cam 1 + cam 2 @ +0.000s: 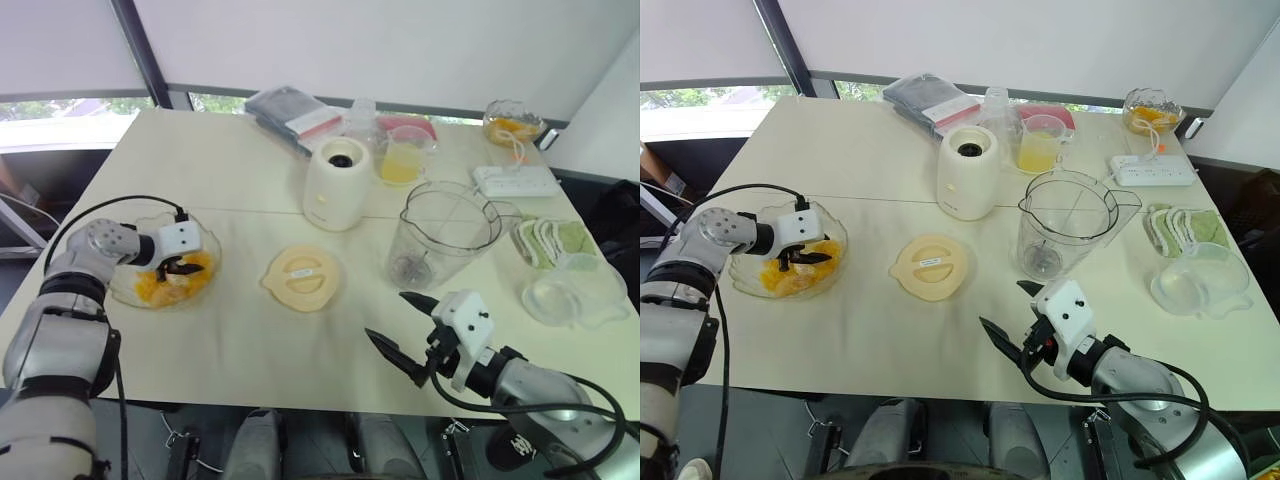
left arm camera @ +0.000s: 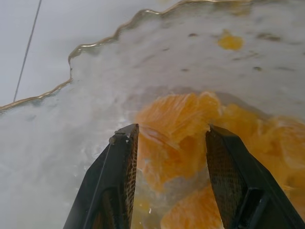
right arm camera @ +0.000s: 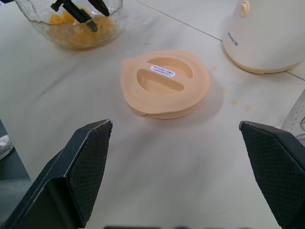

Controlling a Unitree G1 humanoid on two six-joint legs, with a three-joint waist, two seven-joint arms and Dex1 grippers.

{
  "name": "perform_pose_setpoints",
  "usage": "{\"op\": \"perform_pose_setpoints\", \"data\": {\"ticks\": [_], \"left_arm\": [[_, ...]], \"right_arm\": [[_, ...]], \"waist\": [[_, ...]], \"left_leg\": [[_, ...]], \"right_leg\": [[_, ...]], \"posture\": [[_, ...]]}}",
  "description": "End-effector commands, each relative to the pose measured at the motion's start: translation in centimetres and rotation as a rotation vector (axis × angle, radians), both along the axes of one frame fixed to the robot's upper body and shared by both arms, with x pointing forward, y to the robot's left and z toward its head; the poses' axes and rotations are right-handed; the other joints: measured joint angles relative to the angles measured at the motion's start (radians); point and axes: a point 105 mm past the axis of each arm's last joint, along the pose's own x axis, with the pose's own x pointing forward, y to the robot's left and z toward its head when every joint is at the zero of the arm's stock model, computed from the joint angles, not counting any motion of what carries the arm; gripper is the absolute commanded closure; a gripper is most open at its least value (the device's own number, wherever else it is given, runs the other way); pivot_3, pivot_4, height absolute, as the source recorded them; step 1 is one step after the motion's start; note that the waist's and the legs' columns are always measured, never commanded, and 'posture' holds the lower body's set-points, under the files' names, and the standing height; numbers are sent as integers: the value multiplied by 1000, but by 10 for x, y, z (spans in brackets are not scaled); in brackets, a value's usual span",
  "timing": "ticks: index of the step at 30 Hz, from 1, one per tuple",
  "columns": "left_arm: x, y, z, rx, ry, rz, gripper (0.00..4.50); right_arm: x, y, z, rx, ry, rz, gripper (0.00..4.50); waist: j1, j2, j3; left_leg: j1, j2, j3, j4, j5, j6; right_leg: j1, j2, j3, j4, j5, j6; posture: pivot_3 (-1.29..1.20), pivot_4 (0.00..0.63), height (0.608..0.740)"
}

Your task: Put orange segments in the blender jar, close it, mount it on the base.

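At the left of the frame the left end effector [image 1: 178,268] dips into the scalloped bowl [image 1: 128,288], its fingers parted around the orange segments [image 2: 176,129] without pinching any. It should sink a touch, close gently on one piece, then lift clear of the rim. The right end effector [image 1: 402,328] waits wide open at lower right, empty. The blender jar [image 1: 440,235] stands right of centre on the counter [image 1: 230,150], the base [image 1: 335,185] above centre. Whether the fingertips touch the fruit is hard to judge.
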Motion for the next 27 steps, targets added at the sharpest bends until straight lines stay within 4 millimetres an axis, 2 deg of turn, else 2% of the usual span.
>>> {"op": "perform_pose_setpoints", "data": {"ticks": [1, 7, 10, 24, 26, 27], "left_arm": [[3, 4, 5, 10, -35, 21, 2343], [3, 7, 2, -4, -15, 60, 2343], [2, 5, 1, -31, -2, 63, 1064], [0, -7, -14, -64, 45, 58, 1064], [1, -6, -14, -68, 43, 69, 1577], [1, -7, -13, -75, 42, 77, 1577]], "right_arm": [[-3, 2, 13, 1, -51, 13, 35], [-2, 4, 13, -2, -49, 19, 35], [-2, 4, 12, -6, -49, 21, 0], [-1, 2, 13, -26, -59, 21, 0], [0, 2, 13, -27, -60, 20, 0], [0, 2, 13, -28, -60, 20, 0]], "waist": [[0, 0, 0], [0, 0, 0], [0, 0, 0], [1, 0, -1], [1, 0, -1], [1, 0, -1]], "left_leg": [[0, 0, 0, 0, 0, 0], [0, 0, 0, 0, 0, 0], [0, 0, 0, 0, 0, 0], [2, 0, 0, 0, 0, 0], [3, 0, 0, 0, 0, 0], [3, 0, 0, 0, 0, 0]], "right_leg": [[0, 0, 0, 0, 0, 0], [0, 0, 0, 0, 0, 0], [0, 0, 0, 0, 0, 0], [2, 0, 0, 1, 0, 0], [3, 0, 0, 0, 0, 0], [3, 0, 0, 0, 0, 0]], "posture": [[0, 150, 740], [0, 150, 740], [0, 150, 740], [0, 150, 740], [0, 150, 740], [0, 150, 740]]}}
